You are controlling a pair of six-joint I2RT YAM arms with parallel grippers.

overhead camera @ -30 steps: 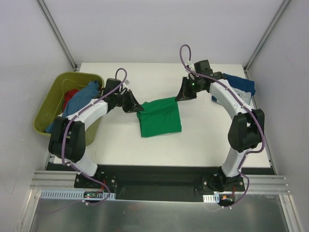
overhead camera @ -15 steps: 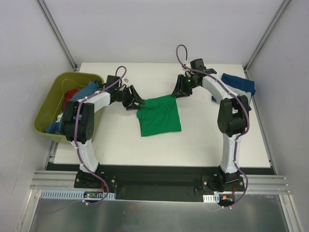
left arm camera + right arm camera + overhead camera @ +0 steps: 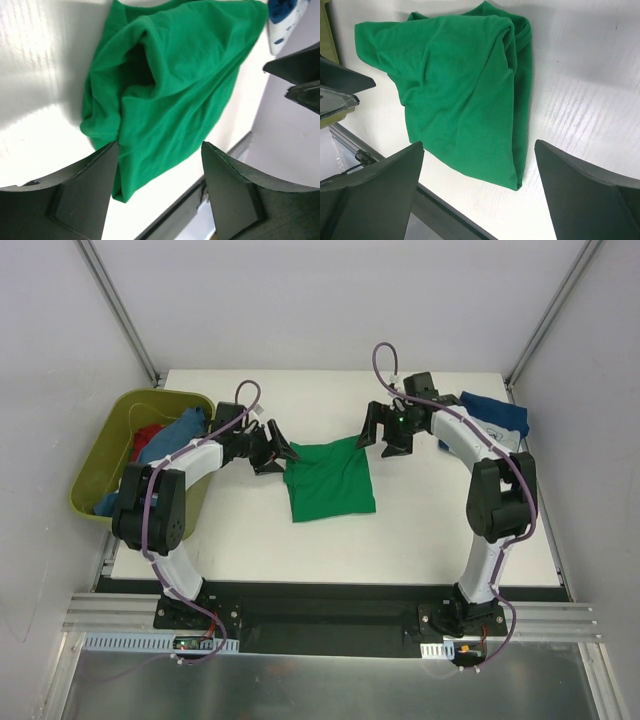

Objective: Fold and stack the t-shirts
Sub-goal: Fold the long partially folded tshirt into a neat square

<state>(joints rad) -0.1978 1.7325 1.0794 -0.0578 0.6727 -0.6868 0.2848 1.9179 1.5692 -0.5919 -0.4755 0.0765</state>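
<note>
Lying near the middle of the white tabletop (image 3: 250, 530), the plain bright green soft-cloth t-shirt (image 3: 330, 480) is folded into a rough rectangle, and its upper layer has some wrinkles. The left gripper (image 3: 279, 454) hovers just beside the 10 o'clock corner of this shirt. Its two black fingers (image 3: 85, 190) stand apart and clamp nothing; in the left wrist view the green cloth lies free on the tabletop between them. The right gripper (image 3: 381, 438) is at the 1 o'clock corner of the shirt, with its fingers (image 3: 375, 185) spread wide and nothing held. Whether either gripper touches the cloth, I cannot tell.

At 9 o'clock from the green shirt, at the left edge of the tabletop, stands the olive-green plastic tub (image 3: 100, 465). Inside it a crumpled red t-shirt (image 3: 148, 436) and a crumpled mid-blue t-shirt (image 3: 172, 432) lie against each other. At 2 o'clock, near the far right corner of the tabletop, a dark blue t-shirt (image 3: 497, 412) lies well apart from the green one, with a little white showing at its edge.
</note>
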